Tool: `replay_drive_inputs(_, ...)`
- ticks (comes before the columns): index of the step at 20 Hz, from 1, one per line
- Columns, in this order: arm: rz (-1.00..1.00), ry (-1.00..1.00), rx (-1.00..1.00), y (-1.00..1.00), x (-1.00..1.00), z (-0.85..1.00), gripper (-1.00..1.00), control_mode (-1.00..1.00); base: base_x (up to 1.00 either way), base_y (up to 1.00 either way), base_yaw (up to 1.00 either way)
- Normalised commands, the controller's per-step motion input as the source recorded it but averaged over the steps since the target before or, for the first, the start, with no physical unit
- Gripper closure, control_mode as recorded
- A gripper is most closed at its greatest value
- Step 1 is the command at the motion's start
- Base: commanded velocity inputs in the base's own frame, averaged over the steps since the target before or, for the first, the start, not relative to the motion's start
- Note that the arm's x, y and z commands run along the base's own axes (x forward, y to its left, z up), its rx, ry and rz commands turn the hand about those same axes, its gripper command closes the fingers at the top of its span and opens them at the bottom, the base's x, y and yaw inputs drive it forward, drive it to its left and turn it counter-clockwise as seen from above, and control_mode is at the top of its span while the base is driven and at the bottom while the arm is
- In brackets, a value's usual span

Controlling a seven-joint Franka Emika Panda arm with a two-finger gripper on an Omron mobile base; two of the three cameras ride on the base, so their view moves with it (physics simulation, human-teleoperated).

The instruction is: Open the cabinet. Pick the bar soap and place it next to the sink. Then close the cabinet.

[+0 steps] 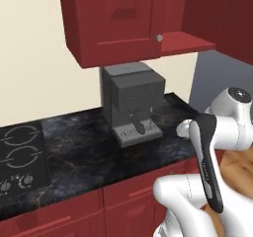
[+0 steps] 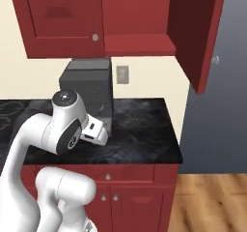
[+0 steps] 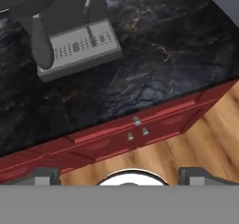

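One step of three reads as complete: the cabinet [image 2: 62,18], mounted above the coffee machine [image 1: 132,102], has its right-hand door [image 2: 198,33] swung wide, up and to the right of the machine. This exposes the red shelf [image 2: 140,43]. We judge the step in hand to be the pick.

The black stone counter [image 1: 89,152] carries the coffee machine. The white arm [image 2: 62,129] is folded low in front of the machine, well below the shelf.

In the hand view the gripper [image 3: 122,174] points down at the counter edge just in front of the machine's drip tray [image 3: 79,48]. Its two finger tips [image 3: 44,174] stand spread wide with nothing between them.

We cannot tell where the bar soap lies. The part of the shelf that we see looks bare, so we suppose it sits deeper inside.

Next move, as we judge it:
1. Raise the hand from counter level to the open compartment above the machine.
2. Turn the hand toward the shelf and locate the soap.
3. Keep the jaws spread and clear of the open door.
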Motion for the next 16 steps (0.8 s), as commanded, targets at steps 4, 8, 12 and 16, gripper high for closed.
replay_drive_inputs(4, 0.0, 0.0, 0.0, 0.0, 0.0, 0.0, -1.0, 1.0, 0.1, -0.42, 0.37)
replay_drive_inputs(8, 0.0, 0.0, 0.0, 0.0, 0.0, 0.0, -1.0, 1.0, 0.28, 0.0, 0.54)
replay_drive_inputs(12, 0.0, 0.0, 0.0, 0.0, 0.0, 0.0, -1.0, 1.0, 0.2, -0.28, 0.41)
replay_drive_inputs(16, 0.0, 0.0, 0.0, 0.0, 0.0, 0.0, -1.0, 1.0, 0.02, -0.83, 0.03)
